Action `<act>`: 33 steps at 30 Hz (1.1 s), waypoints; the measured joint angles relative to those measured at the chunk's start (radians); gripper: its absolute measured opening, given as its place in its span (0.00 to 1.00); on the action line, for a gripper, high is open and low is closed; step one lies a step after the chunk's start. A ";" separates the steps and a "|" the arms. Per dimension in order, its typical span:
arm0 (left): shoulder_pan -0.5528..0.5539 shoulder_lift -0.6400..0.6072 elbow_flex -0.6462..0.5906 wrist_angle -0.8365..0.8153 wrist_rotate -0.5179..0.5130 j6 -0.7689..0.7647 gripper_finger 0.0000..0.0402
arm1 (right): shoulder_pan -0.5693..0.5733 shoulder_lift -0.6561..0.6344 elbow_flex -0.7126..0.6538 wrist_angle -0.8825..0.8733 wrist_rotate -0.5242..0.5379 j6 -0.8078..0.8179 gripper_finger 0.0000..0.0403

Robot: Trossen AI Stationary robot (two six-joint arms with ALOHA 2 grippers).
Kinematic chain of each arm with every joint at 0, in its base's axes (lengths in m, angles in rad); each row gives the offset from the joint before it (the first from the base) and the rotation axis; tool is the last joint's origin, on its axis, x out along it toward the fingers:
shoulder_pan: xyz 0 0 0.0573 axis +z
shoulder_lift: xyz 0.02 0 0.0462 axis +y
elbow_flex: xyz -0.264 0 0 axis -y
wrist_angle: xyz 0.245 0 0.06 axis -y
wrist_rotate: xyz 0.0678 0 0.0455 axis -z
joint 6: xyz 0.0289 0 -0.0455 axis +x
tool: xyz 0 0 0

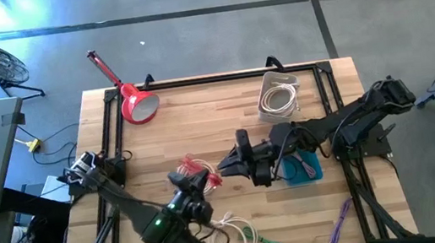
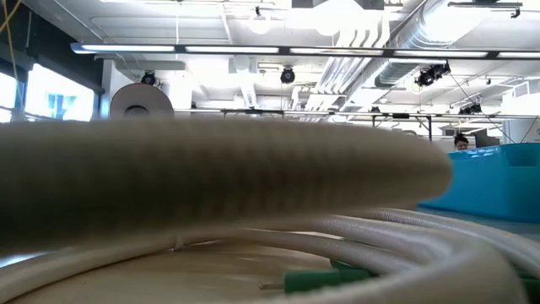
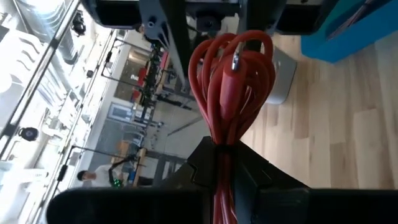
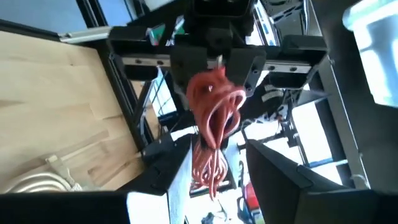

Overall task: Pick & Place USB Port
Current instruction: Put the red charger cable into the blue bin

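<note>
A red USB cable, coiled into a bundle (image 1: 199, 172), is held above the table's middle. My left gripper (image 1: 192, 180) is shut on it; the bundle sticks out past its fingers in the left wrist view (image 3: 231, 74). My right gripper (image 1: 225, 165) faces it from the table's right, open. In the right wrist view its two fingers (image 4: 163, 167) stand on either side of the bundle's hanging end (image 4: 208, 165). I cannot tell whether they touch it. My left gripper pinches the red bundle between its two fingers at the narrow, gathered part (image 3: 222, 152), with several strands together. The loops (image 3: 233, 59) reach out beyond the fingertips toward my right gripper. The bundle is lifted clear of the table.
A blue bin (image 1: 302, 167) sits under my right arm. A grey bin with a white cable (image 1: 279, 96) stands at the back, just right of the middle. White coils (image 1: 231, 232), a green cable (image 1: 262, 241) and a purple cable (image 1: 340, 222) lie near the front edge. A red lamp stands far left.
</note>
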State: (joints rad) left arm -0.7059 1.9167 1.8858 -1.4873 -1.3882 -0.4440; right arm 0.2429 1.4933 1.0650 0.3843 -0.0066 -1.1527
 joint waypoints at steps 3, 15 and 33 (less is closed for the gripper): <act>0.038 0.000 0.000 0.066 0.024 0.093 0.04 | 0.000 0.000 0.000 -0.021 0.008 0.003 0.36; 0.104 0.000 0.000 0.292 0.094 0.414 0.04 | 0.022 0.000 0.000 -0.084 0.084 0.004 0.36; 0.105 0.000 0.000 0.287 0.134 0.410 0.04 | 0.022 0.000 0.001 -0.114 0.081 0.027 0.36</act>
State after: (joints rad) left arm -0.6014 1.9167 1.8854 -1.1999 -1.2545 -0.0341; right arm 0.2649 1.4937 1.0657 0.2707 0.0747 -1.1258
